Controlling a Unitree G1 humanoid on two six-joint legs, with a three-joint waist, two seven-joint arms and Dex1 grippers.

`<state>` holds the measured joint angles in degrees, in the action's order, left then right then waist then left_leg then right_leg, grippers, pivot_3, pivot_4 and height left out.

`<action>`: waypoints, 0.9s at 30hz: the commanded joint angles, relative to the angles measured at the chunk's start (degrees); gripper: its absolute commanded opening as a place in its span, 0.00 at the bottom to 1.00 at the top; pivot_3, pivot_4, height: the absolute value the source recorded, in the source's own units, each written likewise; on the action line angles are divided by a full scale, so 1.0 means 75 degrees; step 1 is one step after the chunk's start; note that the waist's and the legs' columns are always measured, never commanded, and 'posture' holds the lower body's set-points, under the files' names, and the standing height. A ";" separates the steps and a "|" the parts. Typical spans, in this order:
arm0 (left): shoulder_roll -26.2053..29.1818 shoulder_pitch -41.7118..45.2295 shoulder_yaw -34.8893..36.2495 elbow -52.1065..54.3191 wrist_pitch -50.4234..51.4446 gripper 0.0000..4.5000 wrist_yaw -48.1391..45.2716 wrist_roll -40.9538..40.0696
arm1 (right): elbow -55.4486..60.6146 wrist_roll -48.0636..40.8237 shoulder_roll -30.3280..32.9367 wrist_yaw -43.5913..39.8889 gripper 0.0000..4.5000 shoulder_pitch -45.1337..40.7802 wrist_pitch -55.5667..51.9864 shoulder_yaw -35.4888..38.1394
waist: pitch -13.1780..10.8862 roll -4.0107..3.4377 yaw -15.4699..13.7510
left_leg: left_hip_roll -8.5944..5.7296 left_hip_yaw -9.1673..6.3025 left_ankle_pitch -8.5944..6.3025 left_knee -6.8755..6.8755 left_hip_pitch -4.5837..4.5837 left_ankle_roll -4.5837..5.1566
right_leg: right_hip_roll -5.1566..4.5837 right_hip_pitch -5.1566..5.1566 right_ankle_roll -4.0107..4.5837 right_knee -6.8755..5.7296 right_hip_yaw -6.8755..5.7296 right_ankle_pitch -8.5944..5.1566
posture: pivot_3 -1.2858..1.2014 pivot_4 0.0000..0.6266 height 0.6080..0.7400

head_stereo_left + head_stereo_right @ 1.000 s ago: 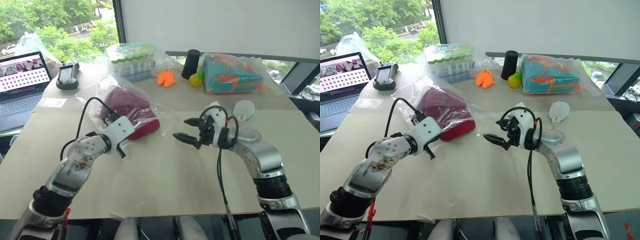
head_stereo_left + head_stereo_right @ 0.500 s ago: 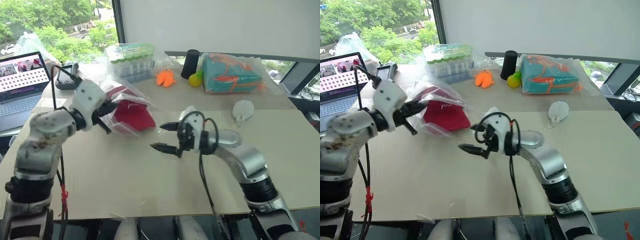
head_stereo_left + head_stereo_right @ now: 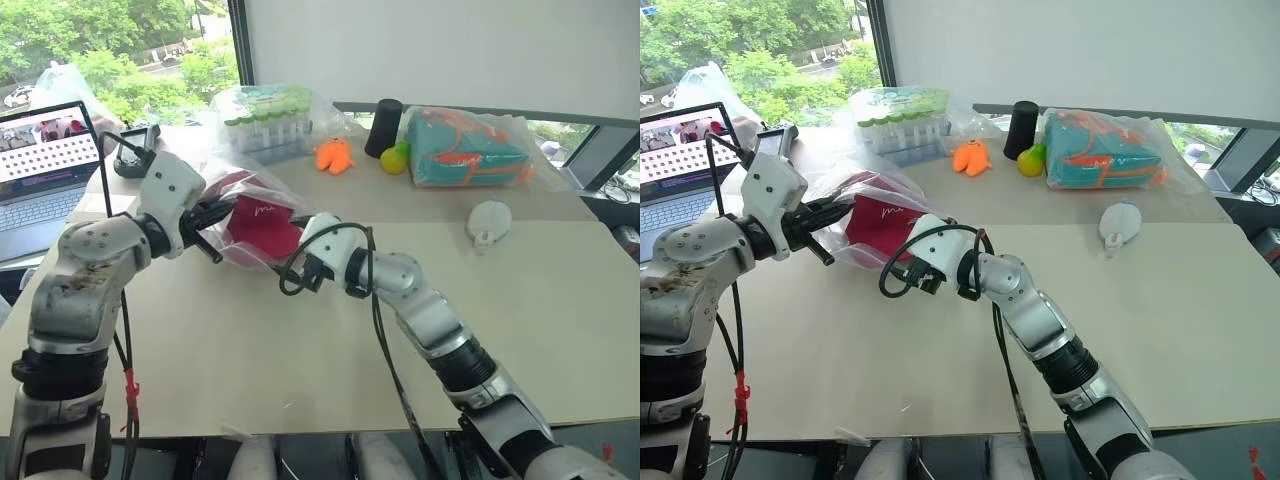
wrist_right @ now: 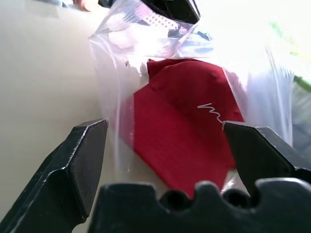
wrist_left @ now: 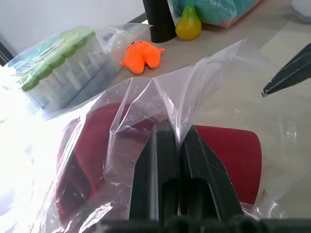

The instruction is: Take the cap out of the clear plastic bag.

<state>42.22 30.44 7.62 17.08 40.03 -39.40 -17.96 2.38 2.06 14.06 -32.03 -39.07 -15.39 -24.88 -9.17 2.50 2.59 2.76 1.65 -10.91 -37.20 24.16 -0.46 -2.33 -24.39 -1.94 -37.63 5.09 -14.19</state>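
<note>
Right wrist view: right gripper (image 4: 170, 145) spread wide, cap (image 4: 182, 138) straight ahead between its fingertips, inside the clear plastic bag (image 4: 121, 87). Beyond, left gripper (image 5: 171, 141) pinched shut on the bag's upper edge.

Office or lab workspace, laptop (image 3: 40, 175) on pale table (image 3: 300, 380), bagged test-tube rack (image 3: 262, 122), window onto trees

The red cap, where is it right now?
Inside the clear plastic bag on the table's left side, the red cap sits between the two end effectors, near the laptop.
</note>
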 commanded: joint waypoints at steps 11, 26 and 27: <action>0.0227 -0.0419 -0.0424 0.0474 -0.0566 0.01 0.0021 0.0376 | -0.0139 -0.1226 -0.0039 -0.0957 1.00 -0.0230 -0.0665 0.1179 | 0.0000 0.0000 -0.0001 | 0.0002 -0.0001 0.0000 0.0003 -0.0001 0.0000 | 0.0000 0.0002 0.0003 0.0000 0.0001 0.0002 | 0.52 0.24 1.00; -0.0003 -0.0158 -0.0328 0.0703 -0.0235 0.01 0.0243 -0.0023 | -0.2312 0.3348 0.0207 0.1627 1.00 -0.0573 0.2972 -0.0862 | -0.0001 0.0001 0.0040 | 0.0000 0.0000 0.0000 0.0011 0.0000 -0.0001 | 0.0000 -0.0005 0.0003 0.0004 0.0001 0.0001 | 0.52 0.24 1.00; -0.0007 -0.0159 -0.0347 0.0712 -0.0228 0.01 0.0255 -0.0032 | -0.2483 0.3585 0.0149 0.1887 1.00 -0.0641 0.3039 -0.0922 | -0.0001 0.0001 0.0046 | 0.0000 0.0000 0.0000 0.0011 0.0000 -0.0001 | 0.0000 -0.0006 0.0003 0.0004 0.0002 0.0001 | 0.52 0.24 1.00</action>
<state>42.24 28.22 3.78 20.36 38.72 -38.15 -18.03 -15.88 25.18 16.00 -22.19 -41.79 4.63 -31.69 -9.18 2.51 2.93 2.76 1.65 -10.90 -37.11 24.16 -0.47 -2.33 -24.45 -1.91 -37.61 5.10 -14.18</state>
